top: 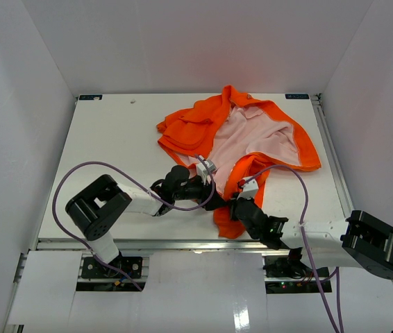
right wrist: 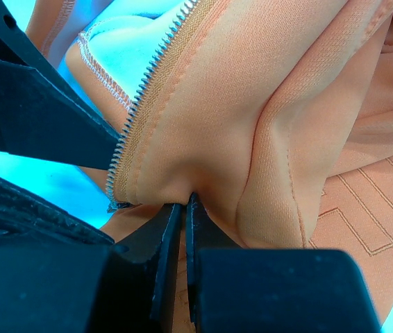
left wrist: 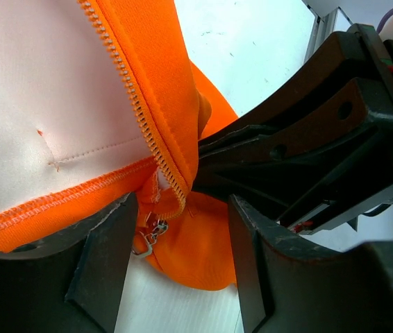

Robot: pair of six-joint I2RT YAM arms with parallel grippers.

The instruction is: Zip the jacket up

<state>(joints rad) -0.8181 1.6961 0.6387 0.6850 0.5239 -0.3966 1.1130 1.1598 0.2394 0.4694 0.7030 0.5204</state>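
Note:
The orange jacket (top: 191, 129) lies open at the table's back right, pink lining up. Its lower hem reaches both grippers. My left gripper (top: 207, 192) is open, and its fingers (left wrist: 103, 260) straddle the hem corner where the zipper teeth (left wrist: 139, 111) end. The small metal zipper pull (left wrist: 146, 236) hangs between them, close to the left finger; I cannot tell if it touches. My right gripper (top: 238, 208) is shut on a fold of the jacket's orange fabric (right wrist: 252, 139) just beside the zipper's bottom end (right wrist: 116, 202). It also shows in the left wrist view (left wrist: 321, 139), close alongside.
The white table (top: 113, 139) is walled on three sides by white panels. A metal rail (top: 332, 159) runs along the right edge. Purple cables (top: 68, 184) loop over both arms near the front. The two grippers sit nearly touching at the front centre.

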